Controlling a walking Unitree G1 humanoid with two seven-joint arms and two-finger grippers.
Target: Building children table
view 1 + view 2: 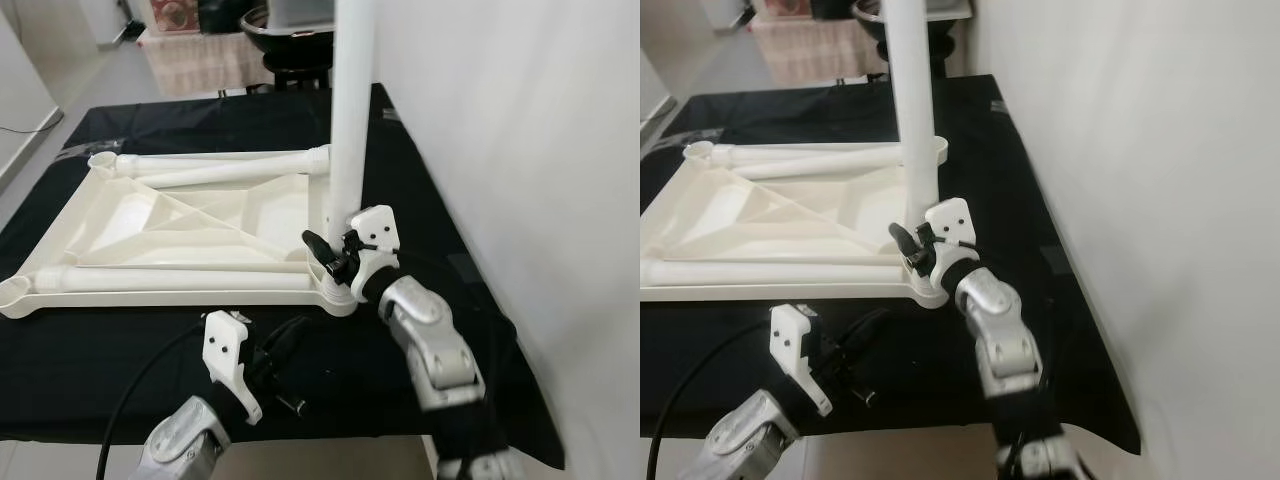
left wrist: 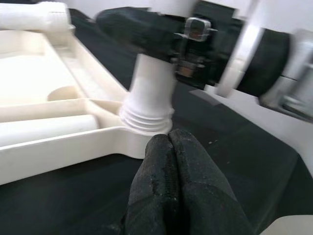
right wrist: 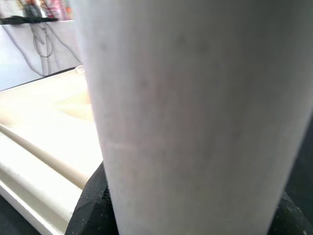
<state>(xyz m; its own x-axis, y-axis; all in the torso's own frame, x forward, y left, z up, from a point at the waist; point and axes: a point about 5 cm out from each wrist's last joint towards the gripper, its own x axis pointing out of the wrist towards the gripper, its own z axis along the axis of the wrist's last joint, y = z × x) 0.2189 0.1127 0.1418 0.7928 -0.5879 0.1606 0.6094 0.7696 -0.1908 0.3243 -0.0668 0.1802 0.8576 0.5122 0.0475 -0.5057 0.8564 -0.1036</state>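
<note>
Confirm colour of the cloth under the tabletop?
Black cloth, plain, no pattern; clearest in the left eye view.

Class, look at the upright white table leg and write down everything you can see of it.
The upright leg is a smooth, round white tube, plastic by its look, wider toward a ribbed collar at its foot. It stands vertical in the near right corner socket of the upturned cream tabletop, its top out of frame. The right gripper clasps it just above the socket. The left gripper, fingers together, sits close before its base.
</note>
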